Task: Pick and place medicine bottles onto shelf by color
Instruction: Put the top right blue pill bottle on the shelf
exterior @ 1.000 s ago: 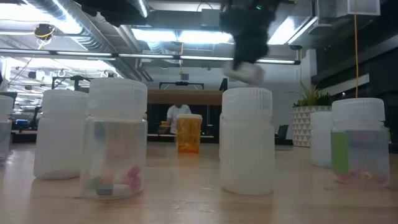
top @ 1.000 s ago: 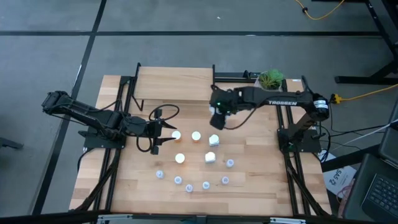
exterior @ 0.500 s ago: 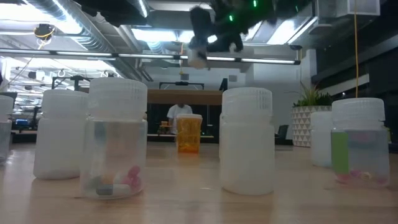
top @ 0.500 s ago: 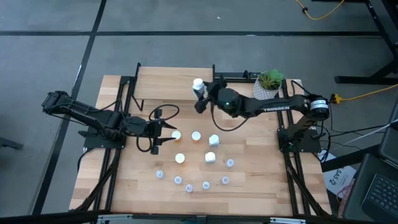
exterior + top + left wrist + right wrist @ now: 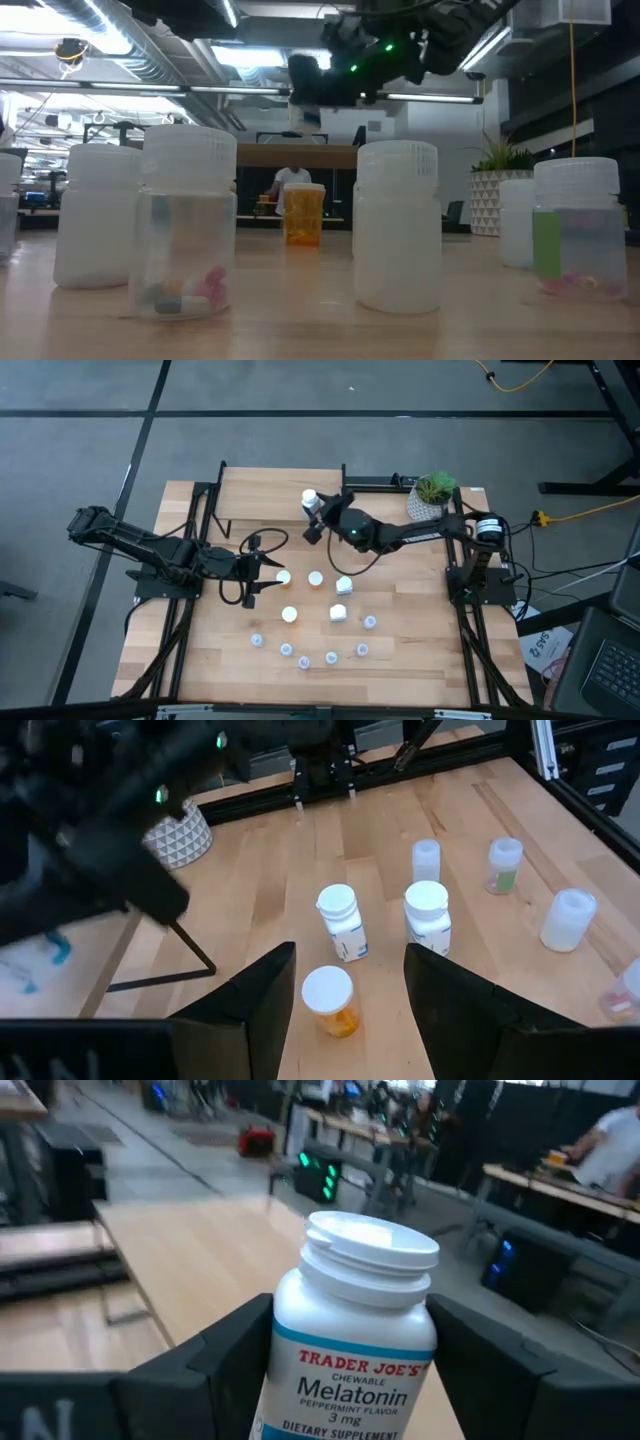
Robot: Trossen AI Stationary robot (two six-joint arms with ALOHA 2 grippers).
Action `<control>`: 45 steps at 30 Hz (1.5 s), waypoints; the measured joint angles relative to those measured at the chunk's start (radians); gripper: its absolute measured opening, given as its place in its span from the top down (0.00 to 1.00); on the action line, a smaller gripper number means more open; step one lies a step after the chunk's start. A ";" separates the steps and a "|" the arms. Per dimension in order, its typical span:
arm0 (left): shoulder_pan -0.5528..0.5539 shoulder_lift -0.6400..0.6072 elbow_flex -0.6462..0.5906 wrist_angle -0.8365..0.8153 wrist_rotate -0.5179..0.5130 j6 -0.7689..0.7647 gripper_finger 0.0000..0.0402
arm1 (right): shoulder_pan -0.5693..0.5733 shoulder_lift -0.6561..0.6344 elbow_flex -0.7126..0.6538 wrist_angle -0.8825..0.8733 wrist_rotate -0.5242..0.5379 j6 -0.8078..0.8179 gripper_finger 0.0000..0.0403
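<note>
Holding a white melatonin bottle (image 5: pixel 352 1340) between my right gripper (image 5: pixel 312 518)'s fingers, I have it clamped by its body — cap up, label facing the wrist camera — above the shelf (image 5: pixel 280 495), near that platform's right edge, and in the low view it hangs well clear of the light wood top. My right arm reaches across from the table's right side, past the potted plant (image 5: pixel 433 491) at the far right corner. My left gripper (image 5: pixel 262 566) waits high over the table (image 5: pixel 200 660), just off the shelf's near edge, its fingers (image 5: pixel 262 995) apart with nothing between them; an orange bottle with a white cap (image 5: pixel 330 1001) stands just in front of them. Beyond it in the left wrist view stand two white bottles (image 5: pixel 340 923) side by side near the table's middle. Further orange bottles (image 5: pixel 316 579) sit in that same cluster, and the small pale vials (image 5: pixel 304 658) curve in an arc toward the table's near edge — none touching its neighbour as far as I can tell.
</note>
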 joint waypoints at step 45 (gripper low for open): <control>0.000 0.000 0.000 -0.002 0.000 0.000 0.55 | -0.010 0.102 0.077 0.010 0.167 0.022 0.36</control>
